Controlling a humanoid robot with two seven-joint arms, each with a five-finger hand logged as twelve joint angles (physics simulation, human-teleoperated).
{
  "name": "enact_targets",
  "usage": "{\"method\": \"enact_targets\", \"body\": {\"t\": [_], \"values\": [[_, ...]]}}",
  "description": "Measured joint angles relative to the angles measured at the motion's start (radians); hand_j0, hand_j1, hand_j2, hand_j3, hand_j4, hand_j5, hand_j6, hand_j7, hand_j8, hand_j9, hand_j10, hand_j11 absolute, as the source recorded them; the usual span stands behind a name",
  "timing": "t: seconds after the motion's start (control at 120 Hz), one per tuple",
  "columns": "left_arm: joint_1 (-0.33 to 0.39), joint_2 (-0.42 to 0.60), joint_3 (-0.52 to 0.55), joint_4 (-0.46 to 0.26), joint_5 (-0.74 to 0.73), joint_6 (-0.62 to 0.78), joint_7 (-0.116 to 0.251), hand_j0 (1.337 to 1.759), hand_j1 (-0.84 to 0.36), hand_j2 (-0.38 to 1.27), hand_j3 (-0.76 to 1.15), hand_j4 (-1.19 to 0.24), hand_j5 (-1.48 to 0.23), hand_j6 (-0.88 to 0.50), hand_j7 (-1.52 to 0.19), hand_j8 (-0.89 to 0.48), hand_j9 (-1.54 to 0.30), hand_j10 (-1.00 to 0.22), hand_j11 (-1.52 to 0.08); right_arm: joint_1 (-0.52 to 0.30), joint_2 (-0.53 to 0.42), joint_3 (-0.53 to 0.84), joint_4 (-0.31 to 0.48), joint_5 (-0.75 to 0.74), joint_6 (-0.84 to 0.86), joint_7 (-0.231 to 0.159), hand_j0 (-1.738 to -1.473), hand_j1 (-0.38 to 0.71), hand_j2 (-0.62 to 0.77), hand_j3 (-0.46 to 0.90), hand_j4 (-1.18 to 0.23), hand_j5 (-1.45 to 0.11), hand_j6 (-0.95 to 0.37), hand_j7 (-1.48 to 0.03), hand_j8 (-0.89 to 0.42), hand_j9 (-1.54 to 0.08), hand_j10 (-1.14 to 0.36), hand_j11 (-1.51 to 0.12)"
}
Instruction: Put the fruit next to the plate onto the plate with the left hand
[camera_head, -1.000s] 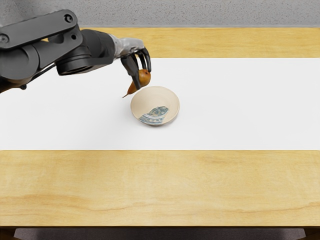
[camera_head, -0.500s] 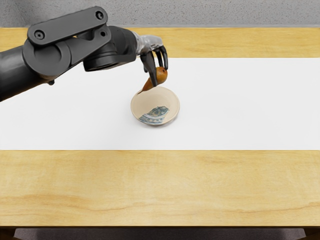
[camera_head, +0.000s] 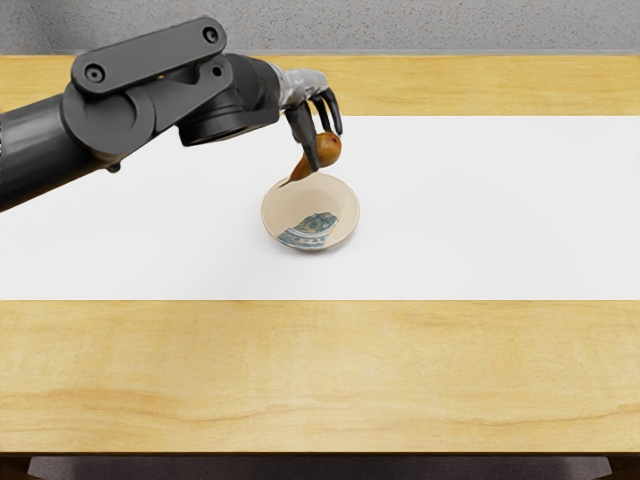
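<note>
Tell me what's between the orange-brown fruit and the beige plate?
Nothing: in the head view, the left robot hand holds the orange-brown fruit right over the beige plate's rim.

The left robot hand (camera_head: 315, 118) grips the fruit (camera_head: 322, 152) just above the far rim of the plate (camera_head: 310, 211).

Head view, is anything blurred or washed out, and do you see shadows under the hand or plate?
Head view: sharp all over, no blur on the left hand or the pear it holds. Head view: flat, even light, no glare; the white mat is bright but not washed out. Head view: no clear cast shadows, only faint shading inside the plate.
</note>
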Motion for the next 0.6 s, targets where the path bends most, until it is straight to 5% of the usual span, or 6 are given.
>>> {"method": "enact_targets", "body": {"t": [0.392,0.6], "values": [[0.000,-0.004,-0.003,-0.010,-0.015,0.080,0.000,1.658,0.04,0.11,0.00,-0.27,-0.36,-0.24,-0.36,-0.26,-0.36,-0.27,-0.36,0.000,0.000,0.000,0.000,0.000,0.000,0.001,-1.658,-0.31,-0.01,0.00,-0.03,-0.04,-0.03,-0.04,-0.03,-0.04,-0.03,-0.04],[0.006,0.094,-0.011,-0.091,-0.371,0.082,0.000,1.658,0.24,0.04,0.00,-0.10,-0.13,-0.09,-0.13,-0.09,-0.13,-0.10,-0.13,0.000,0.000,-0.001,0.000,0.000,0.000,0.000,-1.658,-0.31,-0.01,0.00,-0.03,-0.04,-0.03,-0.04,-0.03,-0.04,-0.03,-0.04]]}}
